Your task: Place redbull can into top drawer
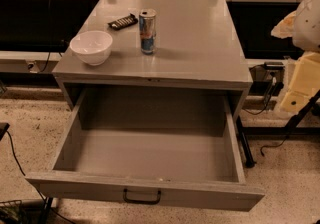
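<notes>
In the camera view, the redbull can [147, 31] stands upright on the grey cabinet top [200, 43] at upper centre, right of a white bowl [91, 46] and near a black bar [123, 21]. The top drawer [200, 195] is pulled open across the lower frame. The gripper [302, 85] sits at the right edge, well apart from the can. I cannot tell whether it is spread or closed.

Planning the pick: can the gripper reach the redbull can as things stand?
Probably yes. The gripper hangs at the right edge; the redbull can stands upright, and nothing lies on the cabinet top between them. The white bowl sits on its other side.
</notes>
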Motion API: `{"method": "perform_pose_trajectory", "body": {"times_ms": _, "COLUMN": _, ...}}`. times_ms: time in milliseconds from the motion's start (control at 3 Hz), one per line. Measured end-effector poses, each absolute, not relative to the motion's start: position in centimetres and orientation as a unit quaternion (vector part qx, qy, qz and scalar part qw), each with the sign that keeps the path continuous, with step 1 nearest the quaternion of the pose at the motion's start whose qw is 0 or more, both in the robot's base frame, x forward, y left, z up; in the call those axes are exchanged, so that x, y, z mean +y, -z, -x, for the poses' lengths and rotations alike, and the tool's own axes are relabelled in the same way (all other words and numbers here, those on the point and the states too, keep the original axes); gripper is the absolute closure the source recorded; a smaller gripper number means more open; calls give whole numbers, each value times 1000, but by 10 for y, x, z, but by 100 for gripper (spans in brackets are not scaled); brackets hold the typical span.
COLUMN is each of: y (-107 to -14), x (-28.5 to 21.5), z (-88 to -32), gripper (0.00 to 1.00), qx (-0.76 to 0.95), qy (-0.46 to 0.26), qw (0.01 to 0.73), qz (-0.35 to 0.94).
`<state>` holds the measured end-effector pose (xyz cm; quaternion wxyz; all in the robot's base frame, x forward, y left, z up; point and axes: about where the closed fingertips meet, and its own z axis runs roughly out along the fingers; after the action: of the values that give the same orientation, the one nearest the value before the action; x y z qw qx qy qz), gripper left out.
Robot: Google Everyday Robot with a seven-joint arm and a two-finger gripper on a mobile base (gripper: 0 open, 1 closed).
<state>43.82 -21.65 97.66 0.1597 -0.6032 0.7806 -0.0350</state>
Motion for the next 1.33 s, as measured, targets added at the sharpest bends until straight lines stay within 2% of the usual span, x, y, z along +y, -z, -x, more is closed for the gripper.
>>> {"method": "perform_pose_trajectory", "body": {"times_ms": 667, "y": -972, "x": -210, "z": -460, "gripper": 0, "qx": 772, "qy": 25, "qw": 173, "qz": 611}}
{"method": "perform_pose_trajectory", "body": {"times_ms": 1000, "y": -970, "x": -200, "z": -525, "gripper": 0, "qx": 767, "qy": 24, "qw": 206, "qz": 608}}
{"method": "perform_pose_trajectory", "body": {"times_ms": 1333, "y": -975, "x": -191, "z": -598, "gripper": 0, "qx": 753, "qy": 18, "qw": 298, "qz": 586}}
